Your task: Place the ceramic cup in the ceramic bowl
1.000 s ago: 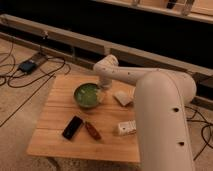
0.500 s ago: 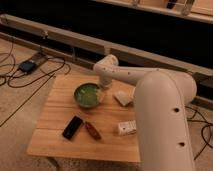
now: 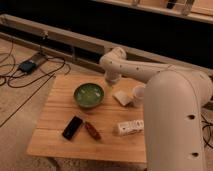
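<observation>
Here, the only label is on the white bottle (image 3: 130, 127), lying at the lower right of the table (image 3: 52, 115); its writing cannot be read. The arm (image 3: 172, 100) enters from the lower right, reaches to the upper middle of the frame and bends down at the wrist. The gripper (image 3: 111, 81) hangs close over the table, near the upper right edge of the bowl (image 3: 89, 95); it holds nothing, but whether it is open or closed I cannot tell. The cup (image 3: 138, 95) stands on the table right of centre, partly hidden by the arm, just right of a whitish block (image 3: 121, 97) and apart from the bowl. Compared with half a second ago, the arm has shifted to the right and the gripper has risen a little.
</observation>
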You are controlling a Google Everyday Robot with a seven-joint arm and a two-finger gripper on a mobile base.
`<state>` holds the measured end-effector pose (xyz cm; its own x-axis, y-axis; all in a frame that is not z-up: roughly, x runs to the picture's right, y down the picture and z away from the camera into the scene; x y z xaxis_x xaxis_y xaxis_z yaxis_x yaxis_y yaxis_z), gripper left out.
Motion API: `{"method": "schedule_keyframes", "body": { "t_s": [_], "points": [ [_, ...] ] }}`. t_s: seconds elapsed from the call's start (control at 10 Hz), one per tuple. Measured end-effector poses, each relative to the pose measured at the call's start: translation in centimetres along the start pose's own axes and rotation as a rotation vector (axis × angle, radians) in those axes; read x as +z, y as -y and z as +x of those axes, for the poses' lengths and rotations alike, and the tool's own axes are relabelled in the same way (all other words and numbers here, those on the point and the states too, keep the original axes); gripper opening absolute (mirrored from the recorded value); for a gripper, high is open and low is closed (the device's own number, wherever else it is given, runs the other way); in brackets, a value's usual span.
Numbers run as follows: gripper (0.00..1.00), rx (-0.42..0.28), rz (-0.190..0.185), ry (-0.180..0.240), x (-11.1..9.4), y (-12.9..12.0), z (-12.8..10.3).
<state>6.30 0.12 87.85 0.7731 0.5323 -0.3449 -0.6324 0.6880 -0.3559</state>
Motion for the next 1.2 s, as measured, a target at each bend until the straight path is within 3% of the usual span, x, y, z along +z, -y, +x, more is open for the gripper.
{"method": "schedule_keyframes", "body": {
  "t_s": [0.6,0.7,1.0,1.2],
  "points": [
    [0.8,0.13,0.007,-0.075,-0.7,1.5,6.2],
    [0.8,0.184,0.018,-0.097,-0.8,2.2,8.4],
    [0.8,0.233,0.013,-0.122,-0.9,2.1,10.7],
    [0.8,0.246,-0.004,-0.127,-0.5,1.2,11.1]
  ]
}}
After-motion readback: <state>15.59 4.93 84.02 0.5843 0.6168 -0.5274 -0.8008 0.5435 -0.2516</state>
